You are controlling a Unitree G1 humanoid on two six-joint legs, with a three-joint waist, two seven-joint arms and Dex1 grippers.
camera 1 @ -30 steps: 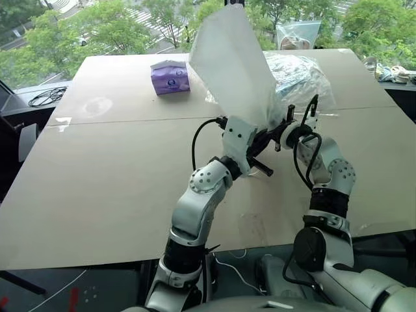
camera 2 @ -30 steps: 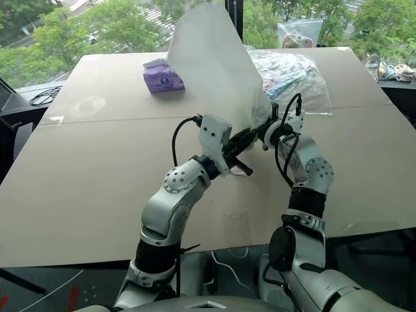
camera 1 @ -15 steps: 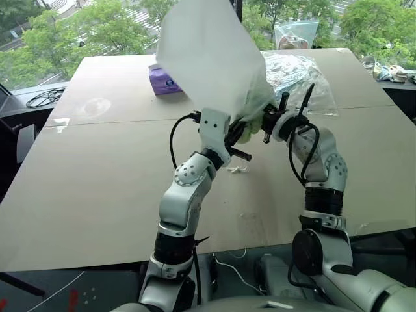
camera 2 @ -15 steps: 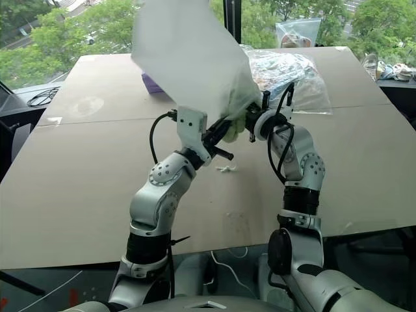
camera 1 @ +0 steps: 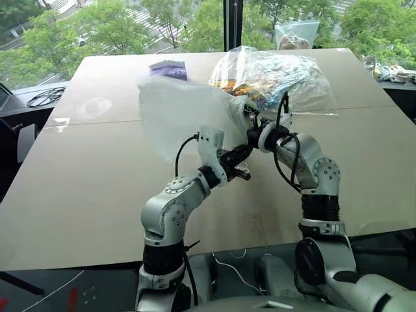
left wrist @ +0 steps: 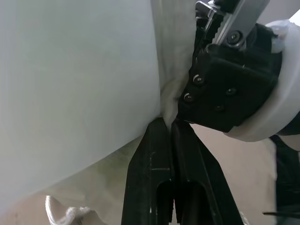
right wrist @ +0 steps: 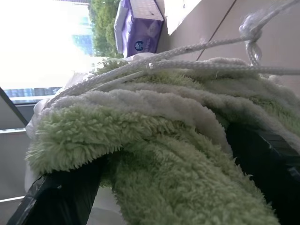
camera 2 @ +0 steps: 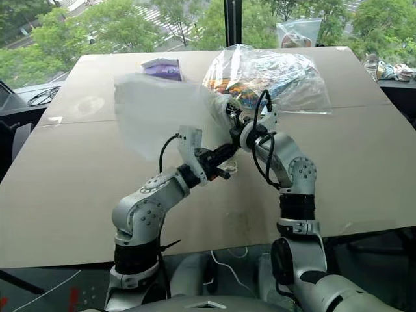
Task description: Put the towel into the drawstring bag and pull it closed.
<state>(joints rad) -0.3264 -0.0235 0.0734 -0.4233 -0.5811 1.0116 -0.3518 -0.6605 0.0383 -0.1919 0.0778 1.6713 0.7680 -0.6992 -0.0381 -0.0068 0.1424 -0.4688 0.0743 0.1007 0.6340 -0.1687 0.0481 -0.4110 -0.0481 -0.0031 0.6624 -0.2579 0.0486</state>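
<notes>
The light green towel (right wrist: 154, 154) is bunched between the right gripper's (right wrist: 154, 197) two black fingers (right wrist: 61, 197), which stand wide apart on either side of it; whether they press on the terry pile or merely flank it cannot be told. In the head views the cloth is almost wholly hidden where the two wrists meet above the table (camera 1: 97, 195). White drawstring cords (right wrist: 197, 58), knotted at one end, lie across the top of the towel.

The translucent drawstring bag (camera 1: 179, 117) billows up and to the robot's left from that meeting point, its outline blurred and its mouth hard to make out. The left gripper (left wrist: 168, 129) is clamped together on a gathered fold of the bag's edge, with the other wrist's black housing just beside its tips. A loose cord end (left wrist: 63, 215) dangles under the bag, cut off by the frame.

Behind the grippers a clear plastic bag of colourful items (camera 1: 273, 75) sits at the far side of the table; a purple tissue pack (camera 1: 168, 68) lies half hidden behind the milky sack. The near and left stretches of the tabletop are bare, and its far edge meets a window with trees beyond.
</notes>
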